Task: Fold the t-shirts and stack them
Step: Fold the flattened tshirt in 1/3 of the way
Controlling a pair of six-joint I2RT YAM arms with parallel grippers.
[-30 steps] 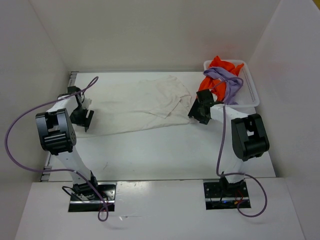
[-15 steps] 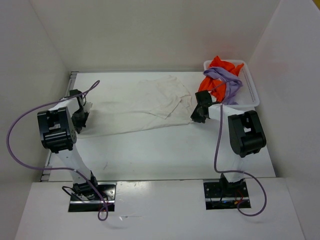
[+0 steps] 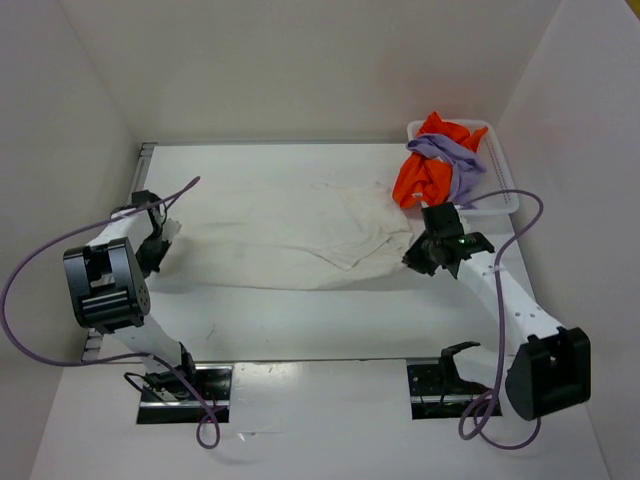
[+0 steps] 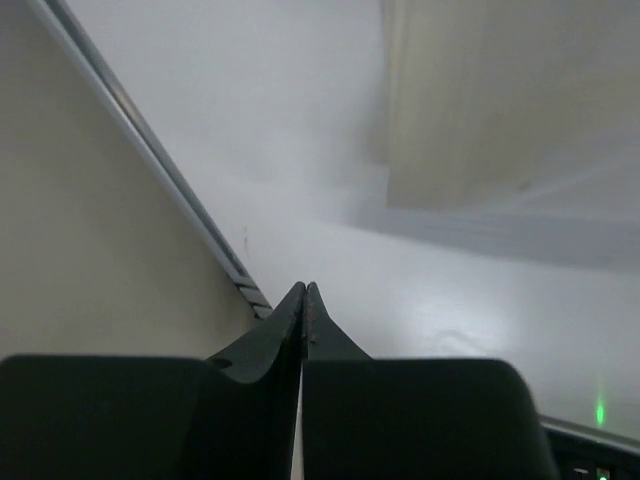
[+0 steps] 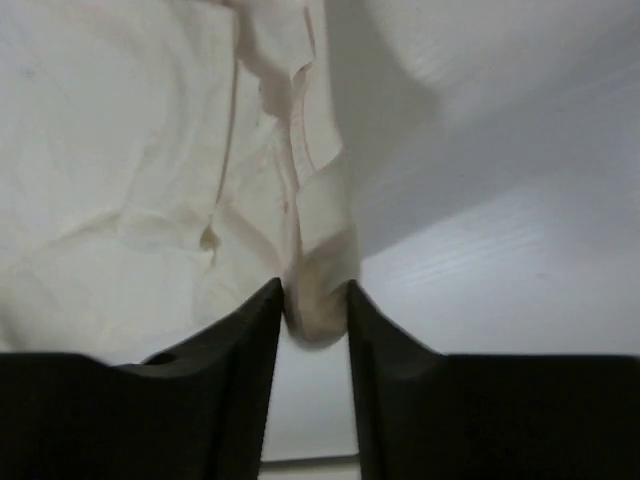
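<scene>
A white t-shirt (image 3: pixel 280 235) lies stretched across the middle of the table. My right gripper (image 3: pixel 418 257) is at its right end. In the right wrist view a bunched fold of the t-shirt (image 5: pixel 318 265) fills the gap between the fingers of the right gripper (image 5: pixel 313 286), which is shut on it. My left gripper (image 3: pixel 157 243) sits at the shirt's left edge. In the left wrist view the left gripper (image 4: pixel 305 291) is shut with no cloth seen between its tips, and the t-shirt (image 4: pixel 500 100) lies apart at the upper right.
A white basket (image 3: pixel 503 185) stands at the back right with an orange t-shirt (image 3: pixel 422 178) and a purple t-shirt (image 3: pixel 458 160) spilling over its rim. A metal rail (image 4: pixel 170 170) runs along the table's left edge. White walls enclose three sides.
The right arm has swung out toward the near right with the shirt's right end, stretching the shirt wider. Both grippers closed from open; the left one shifted slightly along the left edge.
</scene>
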